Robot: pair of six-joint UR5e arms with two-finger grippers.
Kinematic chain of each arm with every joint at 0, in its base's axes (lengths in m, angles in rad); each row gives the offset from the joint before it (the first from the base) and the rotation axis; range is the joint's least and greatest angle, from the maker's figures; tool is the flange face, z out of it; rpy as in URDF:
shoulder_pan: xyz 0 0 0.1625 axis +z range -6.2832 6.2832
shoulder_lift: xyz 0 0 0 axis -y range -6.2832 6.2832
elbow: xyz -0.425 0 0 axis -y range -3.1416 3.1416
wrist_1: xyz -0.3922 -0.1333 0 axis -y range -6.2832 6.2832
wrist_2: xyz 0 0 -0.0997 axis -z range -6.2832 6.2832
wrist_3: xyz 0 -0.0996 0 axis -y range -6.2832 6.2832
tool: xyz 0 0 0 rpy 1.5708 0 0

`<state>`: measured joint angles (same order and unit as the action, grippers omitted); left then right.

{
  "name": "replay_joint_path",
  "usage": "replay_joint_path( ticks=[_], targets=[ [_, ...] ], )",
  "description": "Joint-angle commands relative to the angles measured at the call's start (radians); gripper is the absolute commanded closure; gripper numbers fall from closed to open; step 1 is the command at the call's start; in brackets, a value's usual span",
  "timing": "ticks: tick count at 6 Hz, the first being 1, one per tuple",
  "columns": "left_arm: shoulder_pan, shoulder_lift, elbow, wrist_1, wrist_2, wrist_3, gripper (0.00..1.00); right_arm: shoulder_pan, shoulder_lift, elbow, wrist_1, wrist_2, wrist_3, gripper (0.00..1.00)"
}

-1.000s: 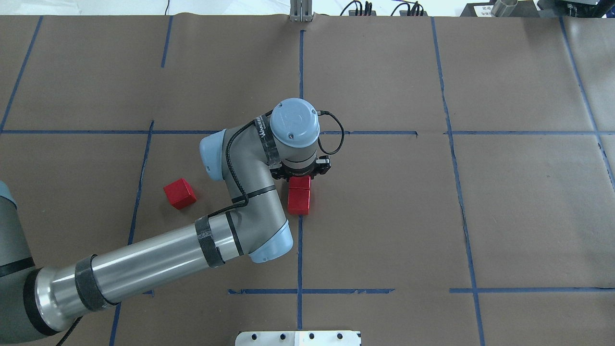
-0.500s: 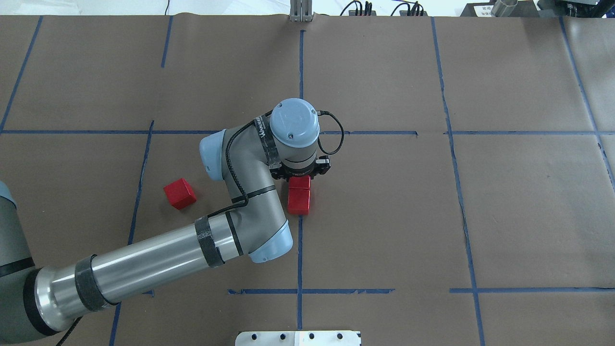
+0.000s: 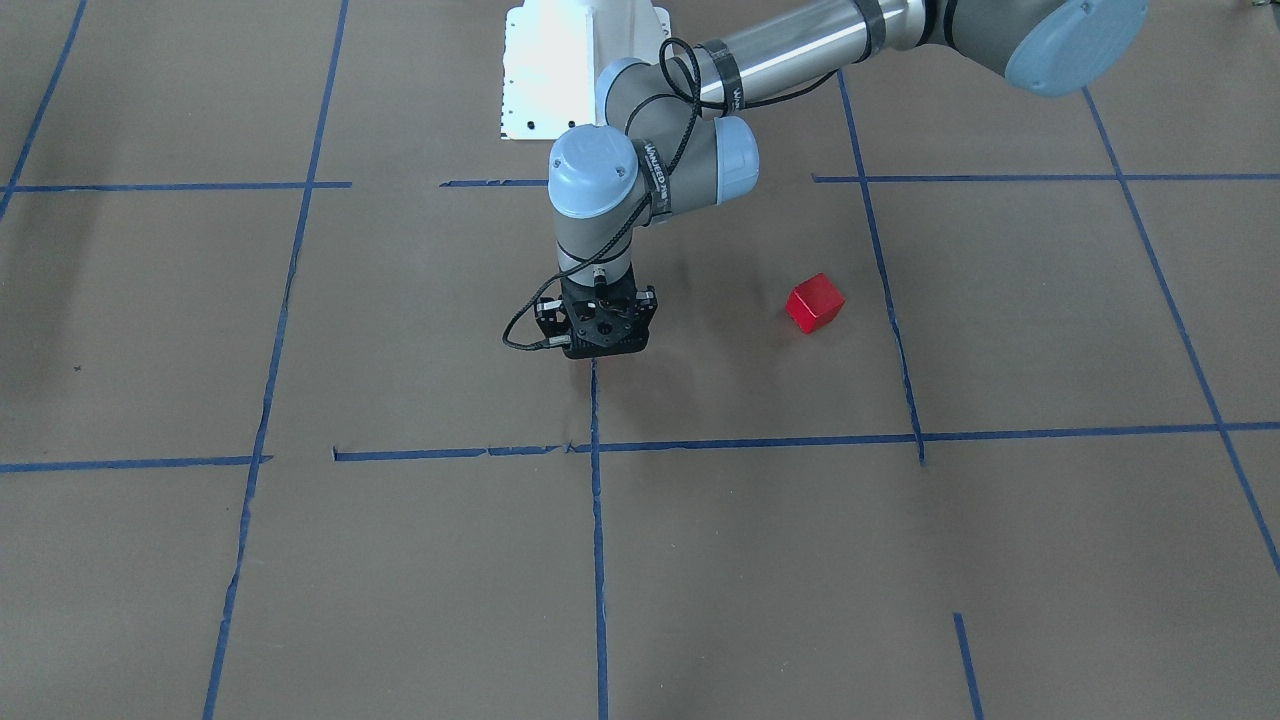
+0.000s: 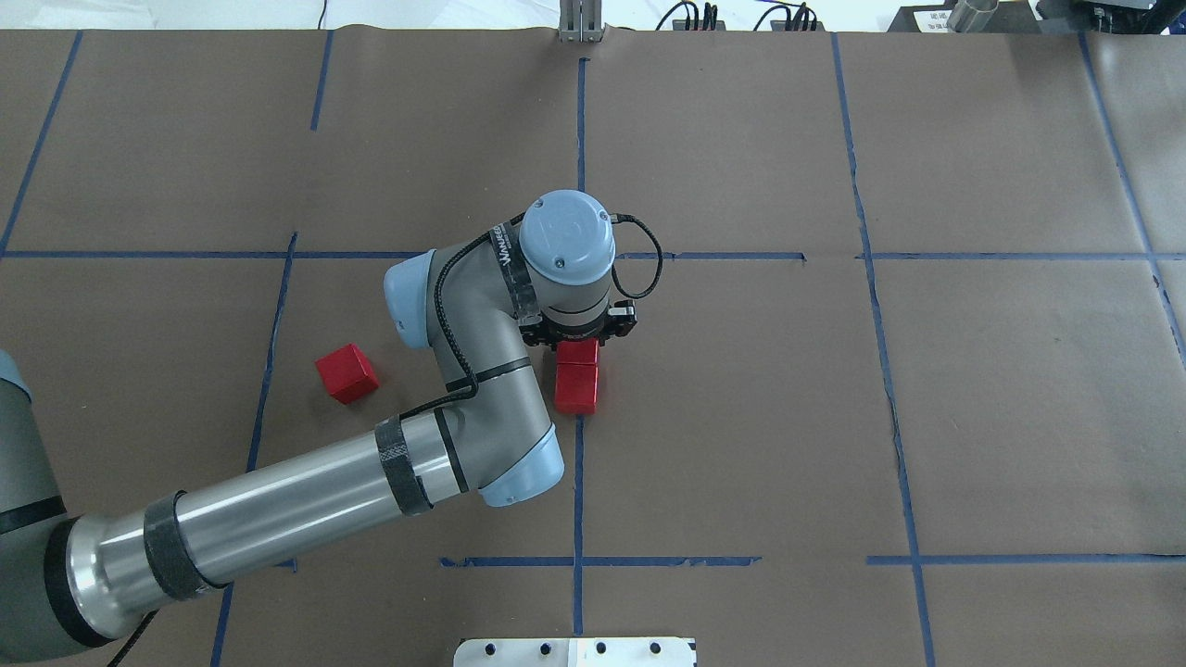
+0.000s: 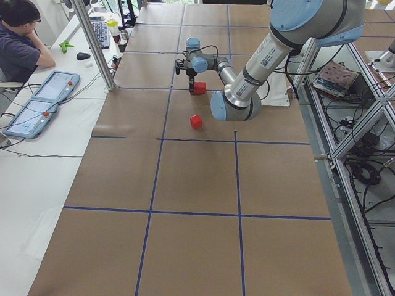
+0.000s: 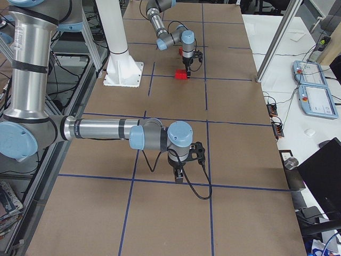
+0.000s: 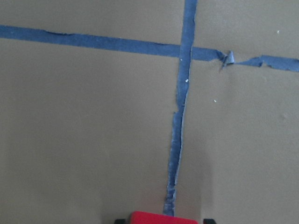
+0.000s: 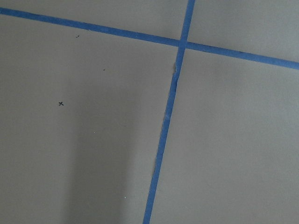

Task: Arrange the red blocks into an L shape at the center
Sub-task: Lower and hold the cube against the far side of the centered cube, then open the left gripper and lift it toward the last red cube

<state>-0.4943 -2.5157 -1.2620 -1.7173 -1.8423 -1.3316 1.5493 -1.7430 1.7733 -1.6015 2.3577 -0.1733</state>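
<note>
Two red blocks touch end to end on the vertical blue tape line at the center (image 4: 649,371): the far red block (image 4: 579,351) and the near red block (image 4: 576,389). My left gripper (image 3: 596,350) points straight down over the far one. The left wrist view shows that block's top (image 7: 164,218) between both fingertips (image 7: 120,220), a thin gap on each side, so the gripper reads as open. A third red block (image 4: 346,373) lies alone to the left. My right gripper (image 6: 180,175) hangs low over bare paper far to the right; whether it is open or shut I cannot tell.
Brown paper with a blue tape grid (image 4: 578,463) covers the table. The white robot base (image 3: 580,60) stands at the near edge. My left forearm (image 4: 278,519) stretches across the lower left. A person sits at a side desk (image 5: 18,43) with control panels.
Almost nothing differs; the left wrist shifts by only a few pixels and all three blocks keep their places.
</note>
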Motion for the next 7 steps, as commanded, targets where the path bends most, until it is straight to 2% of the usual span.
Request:
replay_joint_path(
  ticks=[1, 2, 3, 4, 5, 7],
  targets=[
    [0.0, 0.0, -0.013, 0.004, 0.0, 0.005, 0.14, 0.0, 0.002, 0.0, 0.0, 0.0, 0.0, 0.0],
    [-0.004, 0.001, -0.054, 0.017, -0.033, 0.006, 0.01, 0.0, 0.002, 0.0, 0.0, 0.0, 0.0, 0.0],
    [-0.026, 0.027, -0.125, 0.039, -0.047, 0.012, 0.01, 0.0, 0.002, 0.0, 0.0, 0.0, 0.0, 0.0],
    [-0.055, 0.09, -0.242, 0.103, -0.066, 0.073, 0.0, 0.0, 0.002, 0.0, 0.0, 0.0, 0.0, 0.0],
    [-0.113, 0.201, -0.384, 0.176, -0.124, 0.178, 0.0, 0.0, 0.002, 0.0, 0.0, 0.002, 0.0, 0.0],
    [-0.215, 0.456, -0.627, 0.196, -0.162, 0.203, 0.0, 0.0, 0.0, 0.0, 0.0, 0.002, 0.001, 0.0]
  ],
)
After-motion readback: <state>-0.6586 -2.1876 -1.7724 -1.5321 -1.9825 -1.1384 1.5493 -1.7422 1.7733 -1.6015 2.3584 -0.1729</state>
